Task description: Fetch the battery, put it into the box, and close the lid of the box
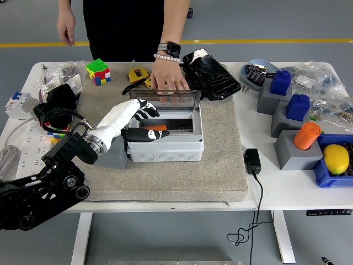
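White rectangular worktop (276, 190): carries all items listed below.

Grey felt mat (182, 179): lies across the worktop's middle, under the box.

Black robot arm (41, 190): enters from the lower left and reaches toward the box.

Person in dark clothing (124, 25): stands at the far side. One hand (167, 79), wrist bearing a black watch and a pale bead bracelet, rests on the top edge of the lid; the other hand (65, 26) hangs free above the far left edge.

Light grey plastic junction box (165, 144): on the mat, open, cavity facing up.

Clear hinged lid (164, 99): stands upright at the box's far edge.

Left hand (132, 118), white with black fingertips: at the box's left rim, fingers loosely spread, grasping nothing; thumb lies over the near edge of the opening.

Orange cylindrical battery (158, 128): lies inside the box, near its left side, partly hidden by the thumb.

Grey blocks with blue caps (281, 91): right of the mat.

Yellow lemon (336, 158): in a blue tray, far right.

Multicoloured puzzle cube (97, 71): far left of the mat.
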Robot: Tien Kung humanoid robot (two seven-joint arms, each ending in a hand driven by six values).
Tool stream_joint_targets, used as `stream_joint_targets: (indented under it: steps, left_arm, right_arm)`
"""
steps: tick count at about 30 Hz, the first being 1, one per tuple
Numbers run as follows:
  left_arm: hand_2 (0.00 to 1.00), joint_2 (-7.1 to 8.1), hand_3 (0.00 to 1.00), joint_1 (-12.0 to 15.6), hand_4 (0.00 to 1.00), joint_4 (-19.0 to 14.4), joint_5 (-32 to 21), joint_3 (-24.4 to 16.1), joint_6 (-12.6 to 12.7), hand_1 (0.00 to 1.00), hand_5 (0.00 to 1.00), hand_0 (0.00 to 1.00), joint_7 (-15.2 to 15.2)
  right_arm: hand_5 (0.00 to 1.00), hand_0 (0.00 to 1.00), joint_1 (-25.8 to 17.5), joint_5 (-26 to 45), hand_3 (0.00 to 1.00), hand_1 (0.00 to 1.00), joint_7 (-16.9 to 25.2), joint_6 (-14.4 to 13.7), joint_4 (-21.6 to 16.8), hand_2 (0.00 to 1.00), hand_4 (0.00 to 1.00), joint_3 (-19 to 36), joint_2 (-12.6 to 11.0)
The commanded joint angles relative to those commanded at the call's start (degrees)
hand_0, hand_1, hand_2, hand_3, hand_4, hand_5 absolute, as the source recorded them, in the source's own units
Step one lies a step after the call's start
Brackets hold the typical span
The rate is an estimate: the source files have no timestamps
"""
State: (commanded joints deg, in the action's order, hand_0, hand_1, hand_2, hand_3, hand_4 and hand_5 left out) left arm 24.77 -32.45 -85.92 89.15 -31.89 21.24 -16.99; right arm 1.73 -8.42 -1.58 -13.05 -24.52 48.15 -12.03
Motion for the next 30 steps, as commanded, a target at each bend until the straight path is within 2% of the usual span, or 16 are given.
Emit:
stream_joint_targets:
  steps: [3, 4, 8, 11, 15, 16, 21, 22, 23, 26, 30]
  left_arm:
    - [0.597, 0.40, 0.567, 0.3, 0.969, -1.6, -0.2, -1.0, 0.0, 0.549, 0.490, 0.449, 0.2]
    - [0.591, 0.48, 0.566, 0.4, 0.969, -2.2, -0.4, -1.4, 0.4, 0.535, 0.491, 0.413, 0.9]
    - [0.591, 0.23, 0.566, 0.2, 0.969, -3.8, -1.5, -3.3, 3.2, 0.535, 0.491, 0.413, 4.6]
    - [0.597, -0.60, 0.570, -0.6, 0.971, -3.4, -2.1, -4.9, 5.3, 0.580, 0.490, 0.459, 7.4]
    - [0.597, -2.24, 0.570, -2.5, 0.971, -1.0, -1.5, -6.9, 6.2, 0.580, 0.490, 0.459, 8.5]
    - [0.693, -2.58, 0.635, -3.0, 0.972, -0.3, -1.2, -7.1, 6.2, 0.728, 0.491, 0.701, 8.6]
    - [0.693, -4.06, 0.635, -6.0, 0.972, 3.9, 1.2, -6.6, 3.4, 0.728, 0.491, 0.701, 4.9]
    - [0.739, -4.20, 0.667, -6.5, 0.970, 4.7, 1.7, -6.1, 2.5, 0.765, 0.492, 0.741, 3.9]
    - [0.739, -4.25, 0.667, -6.8, 0.970, 5.0, 2.2, -5.8, 1.7, 0.765, 0.492, 0.741, 2.9]
    - [0.739, -3.91, 0.667, -7.8, 0.970, 5.3, 3.8, -4.6, -1.9, 0.765, 0.492, 0.741, -1.2]
    - [0.711, -2.81, 0.673, -8.1, 0.973, 3.6, 4.6, -3.8, -6.2, 0.725, 0.512, 0.705, -5.5]
  right_arm:
    - [0.406, 0.569, 0.0, 0.0, 0.541, 0.638, 0.0, 0.0, 0.0, 0.646, 0.869, 0.0, 0.0]
    - [0.407, 0.568, 0.0, 0.0, 0.541, 0.638, 0.0, 0.0, 0.0, 0.646, 0.868, 0.1, 0.0]
    - [0.407, 0.568, -0.1, 0.1, 0.541, 0.638, -0.1, 0.0, 0.0, 0.646, 0.868, -0.1, 0.0]
    - [0.406, 0.569, -0.2, 0.1, 0.541, 0.637, -0.1, 0.0, 0.1, 0.647, 0.869, -0.2, 0.0]
    - [0.406, 0.569, -0.1, 0.2, 0.541, 0.637, 0.0, 0.0, 0.0, 0.647, 0.869, -0.2, 0.0]
    - [0.406, 0.569, -0.1, 0.2, 0.541, 0.637, 0.0, 0.0, 0.0, 0.647, 0.869, -0.2, 0.0]
    - [0.406, 0.569, 0.1, 0.2, 0.541, 0.637, 0.0, 0.0, 0.0, 0.647, 0.869, -0.2, 0.0]
    - [0.406, 0.568, 0.1, 0.2, 0.541, 0.638, 0.0, 0.0, 0.0, 0.647, 0.869, -0.3, 0.0]
    - [0.406, 0.568, 0.1, 0.2, 0.541, 0.638, 0.0, 0.0, 0.0, 0.647, 0.869, -0.3, 0.0]
    - [0.406, 0.568, 0.2, 0.3, 0.541, 0.638, 0.0, 0.0, 0.0, 0.647, 0.869, -0.3, -0.1]
    - [0.407, 0.569, 0.1, 0.3, 0.541, 0.638, 0.0, 0.0, 0.0, 0.646, 0.869, -0.3, -0.2]
